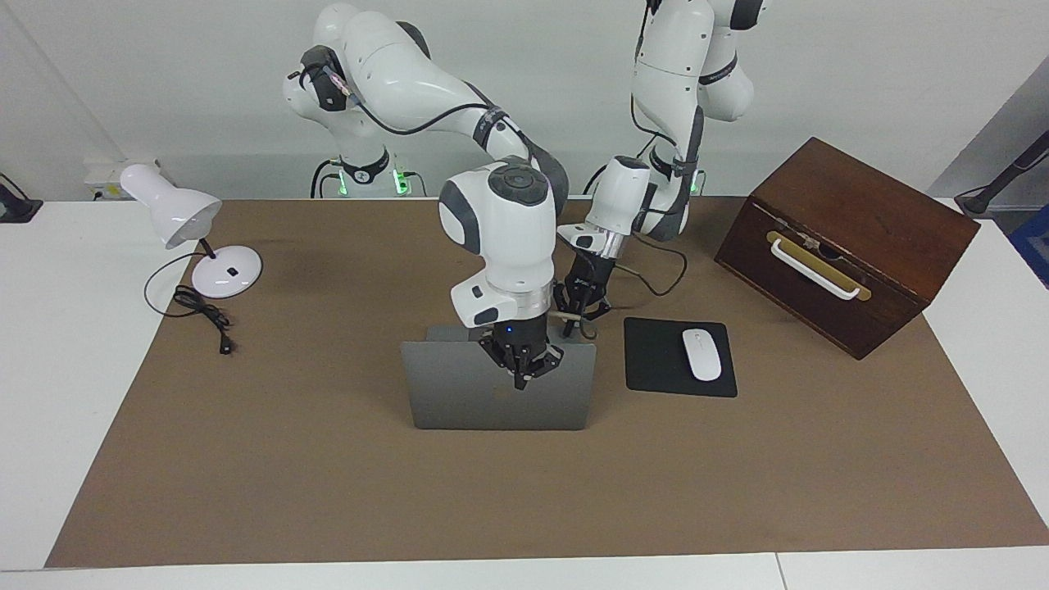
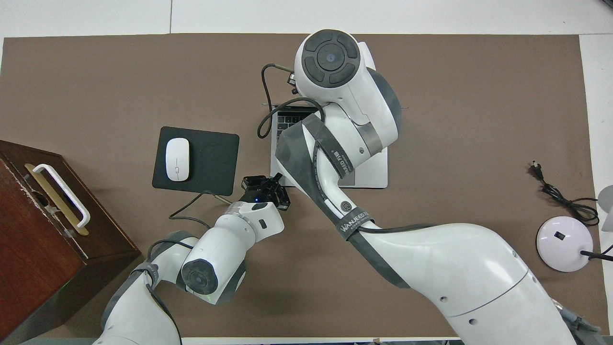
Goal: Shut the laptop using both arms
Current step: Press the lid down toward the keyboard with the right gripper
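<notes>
laptop (image 1: 492, 389) sits mid-mat, open, lid upright with its silver back turned away from the robots; in the overhead view part of the keyboard and the palm rest (image 2: 371, 175) show under the right arm.

right gripper (image 1: 524, 370) – arm comes from its base, bends over the laptop, and points down at the lid's top edge. the dark fingers hang against the upper part of the lid's back, near the middle of the edge. the jaws are shut; whether they pinch the edge, cannot tell.

left gripper (image 1: 583, 305) – lower and closer to the robots than the right one, at the laptop's corner toward the left arm's end. in the overhead view it (image 2: 265, 188) sits just beside the base's near corner, touching or not – cannot tell. jaws shut, holding nothing.

black mouse pad (image 1: 656, 360) with a white mouse (image 1: 701, 354) lies beside the laptop, just past the left gripper toward the left arm's end. wooden box (image 1: 852, 238) stands further that way. white lamp (image 1: 176, 217) and its cord (image 1: 205, 315) are at the right arm's end, well apart from both grippers.
</notes>
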You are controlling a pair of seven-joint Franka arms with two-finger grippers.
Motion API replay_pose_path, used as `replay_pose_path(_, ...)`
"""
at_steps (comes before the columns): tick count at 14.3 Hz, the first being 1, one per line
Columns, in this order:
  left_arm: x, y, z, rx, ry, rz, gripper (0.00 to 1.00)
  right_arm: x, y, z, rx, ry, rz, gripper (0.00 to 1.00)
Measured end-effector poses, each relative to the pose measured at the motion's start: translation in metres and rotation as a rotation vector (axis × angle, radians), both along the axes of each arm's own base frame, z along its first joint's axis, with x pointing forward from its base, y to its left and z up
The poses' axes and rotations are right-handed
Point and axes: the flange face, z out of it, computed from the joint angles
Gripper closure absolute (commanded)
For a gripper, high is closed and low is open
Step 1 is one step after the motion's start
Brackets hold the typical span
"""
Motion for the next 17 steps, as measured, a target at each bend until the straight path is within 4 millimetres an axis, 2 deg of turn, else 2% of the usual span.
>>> replay_pose_path(5, 0.000, 0.000, 0.000, 0.002, -0.002, -0.003, 1.00, -0.003, 0.002, -0.011, 0.048, 0.052, -0.016, 1.00)
replay_pose_path(17, 0.000, 0.000, 0.000, 0.022, -0.018, -0.031, 1.00, -0.005, 0.005, -0.051, 0.212, 0.114, -0.076, 1.00)
